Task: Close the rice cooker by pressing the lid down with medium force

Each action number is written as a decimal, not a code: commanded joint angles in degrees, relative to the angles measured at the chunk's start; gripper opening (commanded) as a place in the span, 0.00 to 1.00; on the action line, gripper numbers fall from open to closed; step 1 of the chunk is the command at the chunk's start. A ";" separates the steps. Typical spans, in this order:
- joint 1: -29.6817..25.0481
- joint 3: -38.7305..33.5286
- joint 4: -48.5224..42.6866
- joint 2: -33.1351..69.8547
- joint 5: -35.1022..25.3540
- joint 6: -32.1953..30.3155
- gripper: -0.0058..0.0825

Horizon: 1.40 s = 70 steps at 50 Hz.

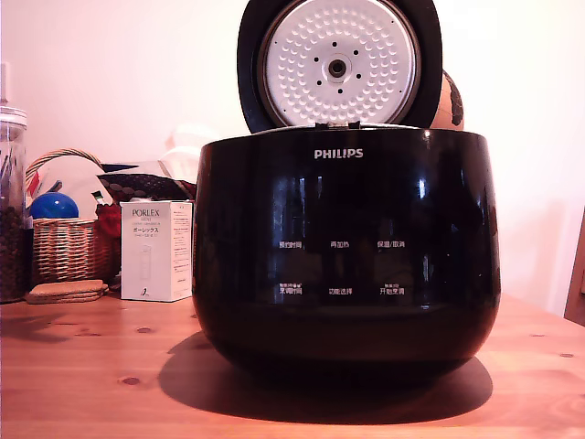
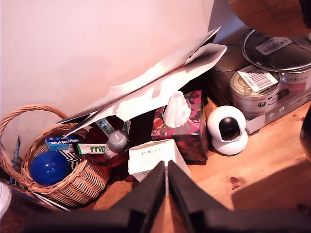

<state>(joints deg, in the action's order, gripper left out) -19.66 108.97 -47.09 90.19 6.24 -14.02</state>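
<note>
Pale wall backs a knotty pine worktop (image 1: 82, 366) crowded along its far edge.

Going from the exterior view's left: a clear glass jar (image 1: 11, 206) of dark contents stands at the frame's edge. Beside it sits a wicker basket (image 1: 64, 247) with a hoop handle, holding a blue ball (image 1: 53, 205). Flat cork coasters (image 1: 66, 292) lie in front of the basket. Next comes a white carton printed "PORLEX" (image 1: 155, 251), standing upright just beside the cooker.

At centre, filling most of the view, the rice cooker (image 1: 345, 247) rests on the worktop, glossy black with a white PHILIPS logo and small white button labels. The lid (image 1: 339, 64) stands open, upright at the back rim, its dimpled silver-white inner disc facing the camera. A brown rounded object (image 1: 452, 101) shows behind the lid's right edge.

The wrist view looks down on the clutter rather than the cooker: the same basket and ball, a floral tissue box (image 2: 182, 124), crumpled white paper (image 2: 160, 87) leaning on the wall, a small round white camera (image 2: 227, 128), and tins (image 2: 252, 90) with barcode labels. The black claw (image 2: 166, 182) points toward the carton, its two fingers (image 2: 146, 194) pressed together with nothing between them, touching nothing.
</note>
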 commanded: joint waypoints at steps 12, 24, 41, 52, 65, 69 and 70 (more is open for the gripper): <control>0.22 -0.11 1.75 0.63 0.28 0.11 0.04; 0.22 -0.09 3.82 0.63 0.17 -0.96 0.04; 5.75 3.96 5.99 2.36 -21.86 9.51 0.04; 9.25 13.94 6.95 9.75 -37.79 16.72 0.04; 9.09 24.65 8.02 19.23 -48.09 21.90 0.04; 9.09 26.08 9.60 21.53 -51.43 23.65 0.04; 9.03 26.23 10.10 22.03 -52.19 24.41 0.04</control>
<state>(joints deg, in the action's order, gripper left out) -10.41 134.58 -38.22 110.54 -44.34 8.08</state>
